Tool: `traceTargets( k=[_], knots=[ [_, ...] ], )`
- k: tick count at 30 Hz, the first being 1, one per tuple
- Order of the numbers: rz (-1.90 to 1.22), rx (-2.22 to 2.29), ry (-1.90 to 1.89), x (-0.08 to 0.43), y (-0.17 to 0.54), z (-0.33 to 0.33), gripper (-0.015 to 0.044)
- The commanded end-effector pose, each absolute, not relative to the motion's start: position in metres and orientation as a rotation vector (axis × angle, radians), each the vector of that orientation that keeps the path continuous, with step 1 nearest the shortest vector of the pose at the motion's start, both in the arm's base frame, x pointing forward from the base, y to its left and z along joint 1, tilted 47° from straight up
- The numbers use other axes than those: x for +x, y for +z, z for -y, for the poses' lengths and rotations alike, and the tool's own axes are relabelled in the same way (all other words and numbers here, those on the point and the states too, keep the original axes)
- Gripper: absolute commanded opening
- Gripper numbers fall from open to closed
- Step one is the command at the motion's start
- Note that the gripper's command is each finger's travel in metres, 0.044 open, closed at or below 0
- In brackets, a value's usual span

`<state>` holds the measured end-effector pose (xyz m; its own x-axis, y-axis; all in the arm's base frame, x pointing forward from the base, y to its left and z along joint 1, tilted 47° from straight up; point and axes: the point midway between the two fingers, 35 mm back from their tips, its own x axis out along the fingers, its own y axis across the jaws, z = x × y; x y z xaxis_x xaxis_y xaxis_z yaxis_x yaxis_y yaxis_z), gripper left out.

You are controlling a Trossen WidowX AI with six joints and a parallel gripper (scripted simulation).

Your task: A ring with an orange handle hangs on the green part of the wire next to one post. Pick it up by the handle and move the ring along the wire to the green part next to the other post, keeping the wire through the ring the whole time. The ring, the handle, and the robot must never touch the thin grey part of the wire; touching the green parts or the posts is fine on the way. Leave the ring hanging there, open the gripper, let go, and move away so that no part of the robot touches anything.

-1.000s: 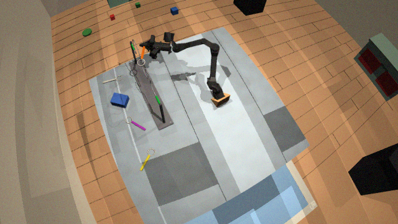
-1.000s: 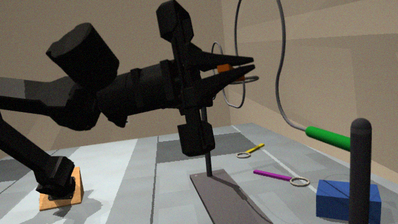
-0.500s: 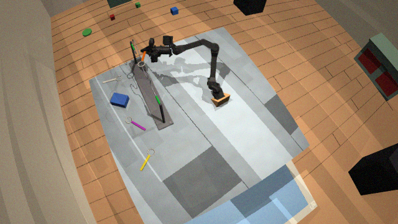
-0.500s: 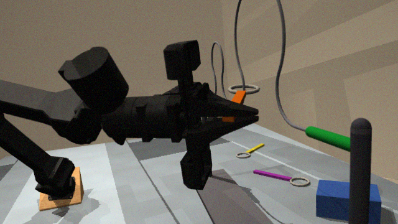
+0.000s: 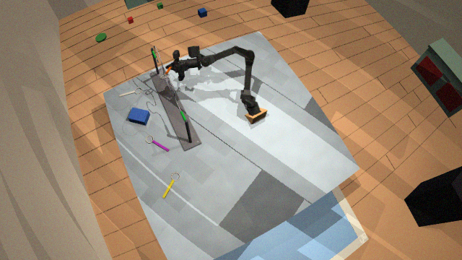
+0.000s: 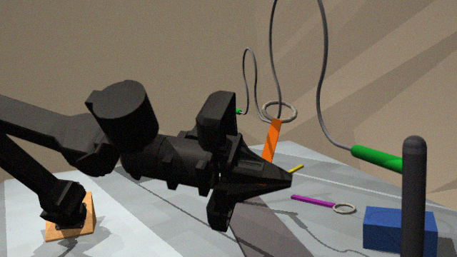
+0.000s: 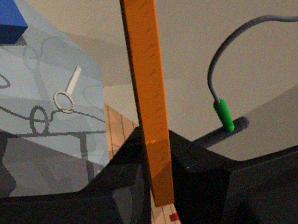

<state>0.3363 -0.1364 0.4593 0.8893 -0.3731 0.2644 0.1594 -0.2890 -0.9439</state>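
Pincer [image 5: 171, 68] [image 6: 290, 180] [image 7: 148, 132]: clamped on orange bar handle [image 5: 168, 70] [image 6: 272, 139] [image 7: 147, 85] | pale round ring [image 5: 166, 74] [image 6: 295, 113]: around thin grey wire [image 5: 175, 97] [image 6: 325, 46] [image 7: 212, 62], between green end sections [image 5: 183, 115] [image 6: 376, 157] [image 7: 223, 115] | contact with grey: cannot tell | blue box [image 5: 138, 115] [image 6: 382, 228] [image 7: 10, 22]: on counter [image 5: 216, 159] [image 6: 332, 178] [image 7: 85, 95]

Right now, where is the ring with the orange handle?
In the exterior view, the ring is right of the hand, around the grey wire, above the purple stick.
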Motion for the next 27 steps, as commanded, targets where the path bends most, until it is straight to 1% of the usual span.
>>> traceTargets(
  k=[1, 14, 27],
  knots=[
    [-0.190, -1.698, -0.492, 0.338, 0.442, 0.141, -0.0150],
    [-0.253, -1.393, -0.396, 0.342, 0.392, 0.141, -0.0150],
    [-0.302, -1.112, -0.309, 0.345, 0.347, 0.128, -0.0150]
  ],
)
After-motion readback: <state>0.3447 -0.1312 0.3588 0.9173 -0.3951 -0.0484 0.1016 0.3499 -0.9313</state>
